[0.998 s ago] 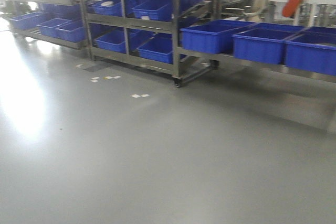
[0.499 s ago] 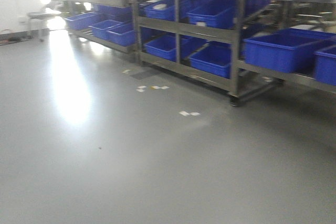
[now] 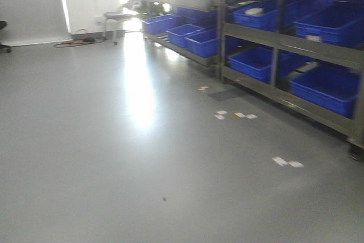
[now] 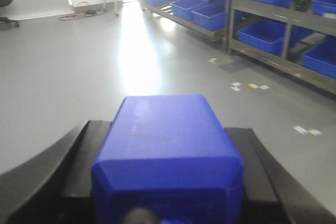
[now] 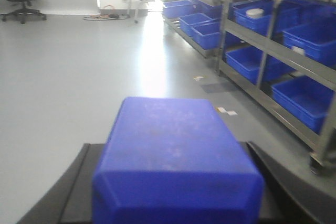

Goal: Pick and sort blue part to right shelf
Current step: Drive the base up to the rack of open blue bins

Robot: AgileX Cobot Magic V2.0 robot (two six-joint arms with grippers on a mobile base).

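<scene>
Racks shifted rightward | left claw grips blue part | right claw grips blue part

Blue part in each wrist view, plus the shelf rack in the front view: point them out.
Left-wrist blue part (image 4: 168,145): left wrist view, flat top face.
Right-wrist blue part (image 5: 176,150): right wrist view, flat top face.
Shelf rack (image 3: 318,51): front view, steel crossbar.

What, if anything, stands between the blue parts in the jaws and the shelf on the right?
Nothing visible does. The left blue part and the right blue part face open grey floor up to the shelf. Only flat tape marks lie on it.
</scene>
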